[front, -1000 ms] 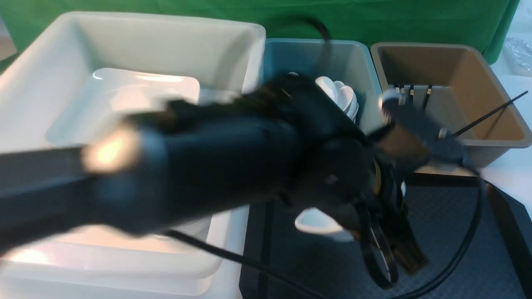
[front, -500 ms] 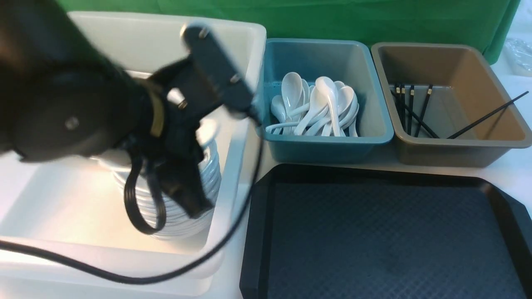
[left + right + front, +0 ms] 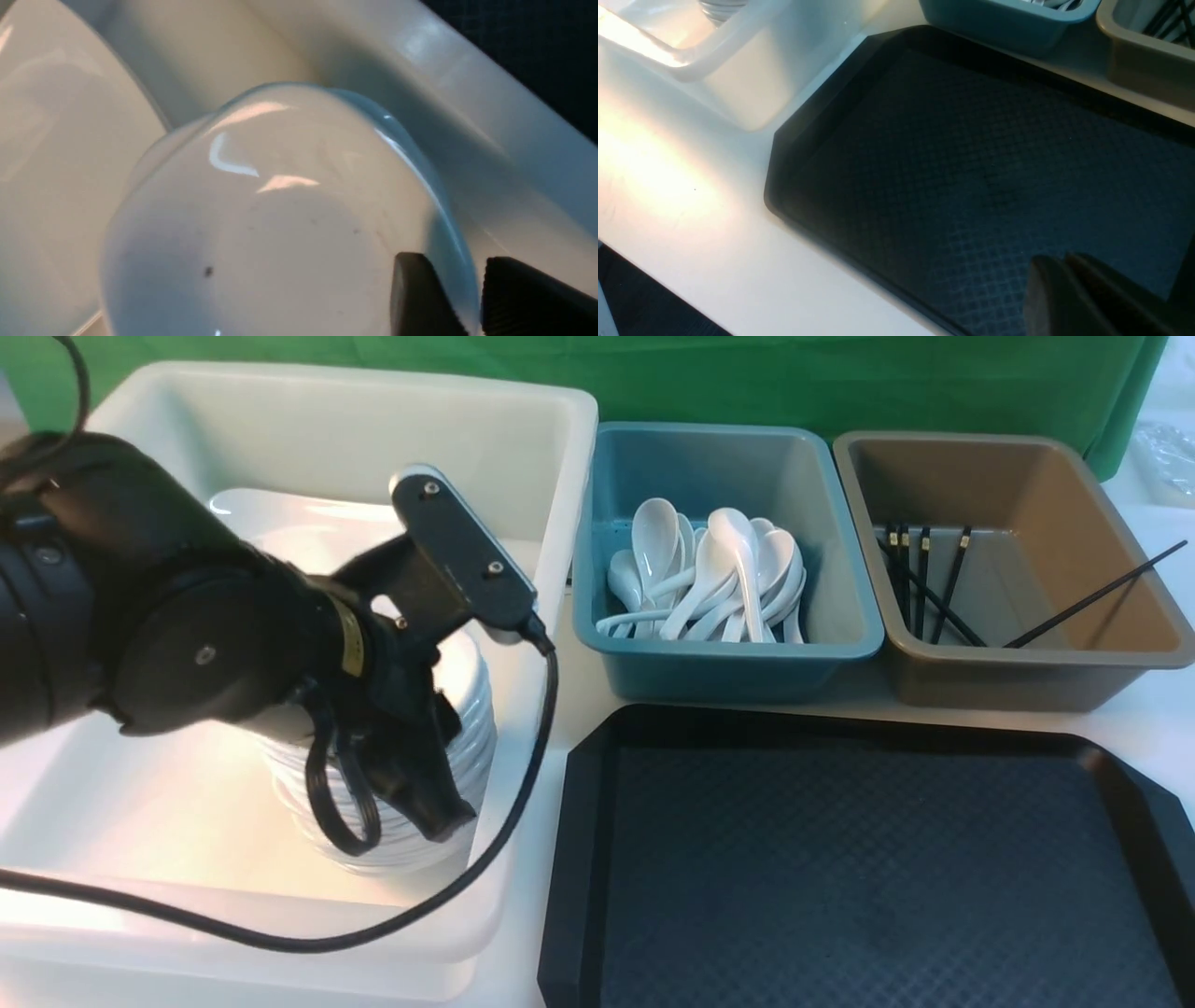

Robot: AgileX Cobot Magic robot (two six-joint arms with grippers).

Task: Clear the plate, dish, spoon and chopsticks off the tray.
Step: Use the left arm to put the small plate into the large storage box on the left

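The dish (image 3: 280, 210), small, white and with a dark speck inside, sits on top of a stack of like dishes (image 3: 471, 709) in the white tub (image 3: 560, 476). My left gripper (image 3: 439, 817) reaches down at the stack's near side. Its open jaws (image 3: 451, 261) straddle the dish's rim with a little slack. The large white plate (image 3: 280, 518) lies further back in the same tub. The black tray (image 3: 840, 859) has nothing on it. Over its textured floor (image 3: 971, 163) hangs my right gripper (image 3: 1057, 263), shut and empty; it is out of the front view.
Several white spoons (image 3: 728, 569) fill the teal tub (image 3: 728, 663) behind the tray. Black chopsticks (image 3: 920, 583) lie in the brown tub (image 3: 1027, 681) at the back right, one leaning over its rim. The left arm's cable (image 3: 523, 784) loops over the white tub's front wall.
My left arm swung from above the tray across to the white tub, bringing the dish onto the stack. Its jaws have parted at the dish's rim. The tray now shows bare.
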